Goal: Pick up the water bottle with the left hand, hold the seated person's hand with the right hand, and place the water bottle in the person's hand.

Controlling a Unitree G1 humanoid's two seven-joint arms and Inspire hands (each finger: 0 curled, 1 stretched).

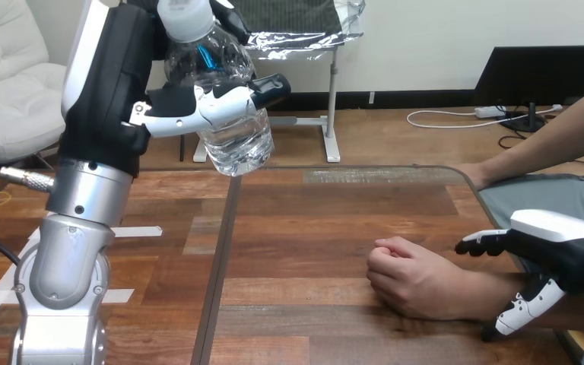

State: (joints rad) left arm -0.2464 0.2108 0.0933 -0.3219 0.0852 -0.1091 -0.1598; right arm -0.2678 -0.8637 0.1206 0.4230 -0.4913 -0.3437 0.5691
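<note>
Bottle lifted in my left hand, right hand at the person's wrist; the handover looks like the next step.
My left hand [198, 110] is clamped round the water bottle [232, 144], which is held high and tilted, well above the table [312, 228]. Down to its right, the person's hand [414, 281] rests on the wood as a closed fist, just left of my right hand [555, 243], which sits at the wrist; can't tell if it grips. Next, I judge: carry the bottle down-right, and the fist needs to open. Bare wood between the hands, table's rounded corner beyond my right hand.
</note>
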